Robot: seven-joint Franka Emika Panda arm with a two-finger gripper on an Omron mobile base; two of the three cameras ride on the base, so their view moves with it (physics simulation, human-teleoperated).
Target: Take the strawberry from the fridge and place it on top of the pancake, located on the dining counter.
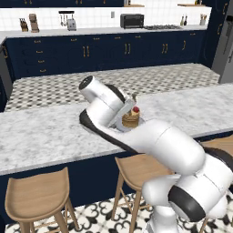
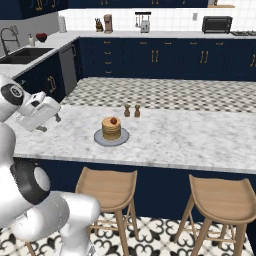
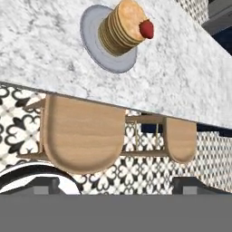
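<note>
I saw the strawberry (image 2: 114,120) sitting on top of the pancake (image 2: 111,129), on its plate (image 2: 98,138) on the worktop (image 2: 190,137). My hand (image 3: 117,185) was wide open and empty, back from the stack above a stool (image 3: 81,136)

The dining counter (image 2: 190,135) has a veined grey-white marble top, smooth; the stools (image 2: 107,187) are matt pale wood; the plate (image 3: 93,41) is matt grey; the strawberry (image 3: 146,28) is glossy red

In the left base view the arm hides part of the grey plate (image 1: 136,122) from us. The fridge (image 1: 224,50) is cut off by the right edge.
</note>
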